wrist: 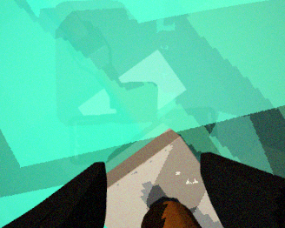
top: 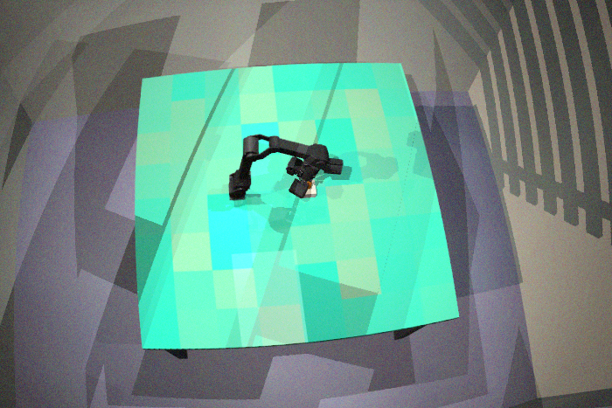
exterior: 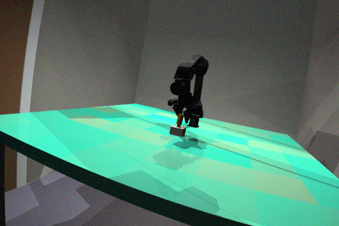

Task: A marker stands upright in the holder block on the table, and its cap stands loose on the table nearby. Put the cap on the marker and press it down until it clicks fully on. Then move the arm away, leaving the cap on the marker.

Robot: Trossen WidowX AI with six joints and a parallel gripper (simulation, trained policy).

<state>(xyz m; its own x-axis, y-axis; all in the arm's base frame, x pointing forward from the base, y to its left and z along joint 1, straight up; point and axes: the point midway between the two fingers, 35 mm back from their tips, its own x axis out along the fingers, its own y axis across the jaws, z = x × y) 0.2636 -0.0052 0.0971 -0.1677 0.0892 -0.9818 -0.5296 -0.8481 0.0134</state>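
The pale holder block [top: 310, 195] [exterior: 177, 130] [wrist: 135, 197] sits on the table. The orange cap [top: 309, 184] [exterior: 179, 119] [wrist: 171, 214] is over the marker, above the block. A short light piece of the marker [exterior: 178, 126] shows between cap and block; the rest is hidden. The cap leans slightly in the exterior view. I cannot tell whether it is fully seated. My gripper [exterior: 182, 119] [wrist: 153, 160] is open, its fingers apart at the upper part of the cap. In the wrist view, gaps show on both sides of the cap.
The arm's base [top: 238, 185] [exterior: 194, 120] stands on the patterned turquoise table [top: 406, 254] [exterior: 109, 160], behind the block in the exterior view. The arm reaches over from there. Shadows of the arm fall across the table around the block.
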